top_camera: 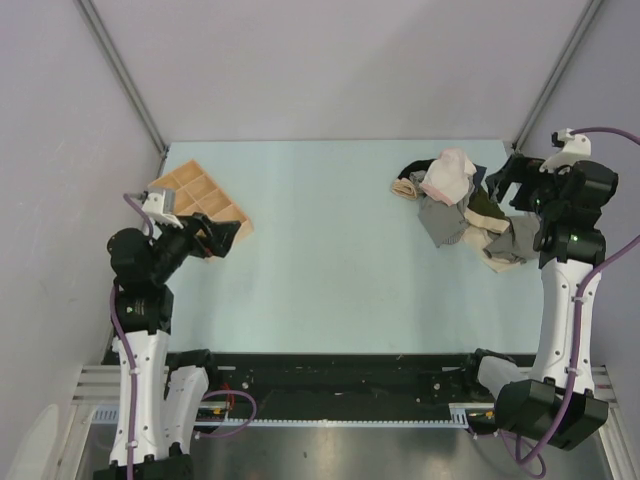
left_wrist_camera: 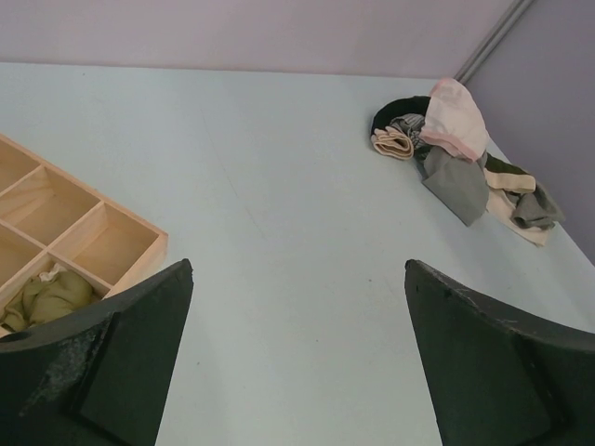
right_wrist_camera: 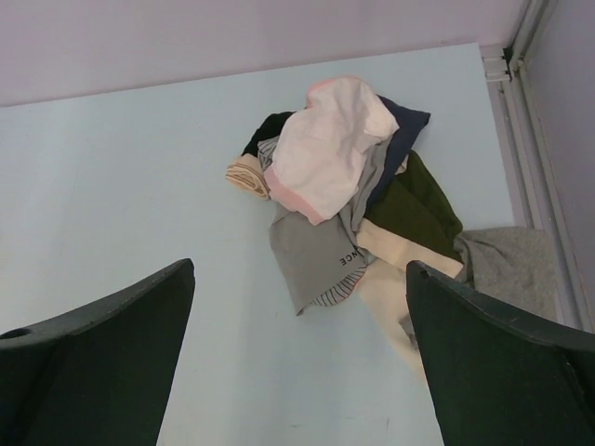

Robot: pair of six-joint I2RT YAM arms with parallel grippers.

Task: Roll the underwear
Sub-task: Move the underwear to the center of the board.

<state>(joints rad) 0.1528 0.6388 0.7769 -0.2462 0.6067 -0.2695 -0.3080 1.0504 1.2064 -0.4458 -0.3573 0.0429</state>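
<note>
Fishing the taupe-grey underwear (right_wrist_camera: pixel 311 251) out of the pile looks like the step in hand, and it's a bit buried. The pale pink-white garment (right_wrist_camera: pixel 335 144) overlaps its 12 o'clock edge and a dark olive piece (right_wrist_camera: pixel 414 200) sits at its 3 o'clock. The heap is at about 2 o'clock on the table (top_camera: pixel 320 250). The right gripper (right_wrist_camera: pixel 299 279) hangs over it, jaws spread wide, holding nothing. The left gripper (left_wrist_camera: pixel 297 279) is just as open and empty by the wooden tray (left_wrist_camera: pixel 139 240) at 9 o'clock. I'd pinch the free corner at 7 o'clock and drag it toward the bare middle so the neighbours don't tag along, then flatten before rolling.
</note>
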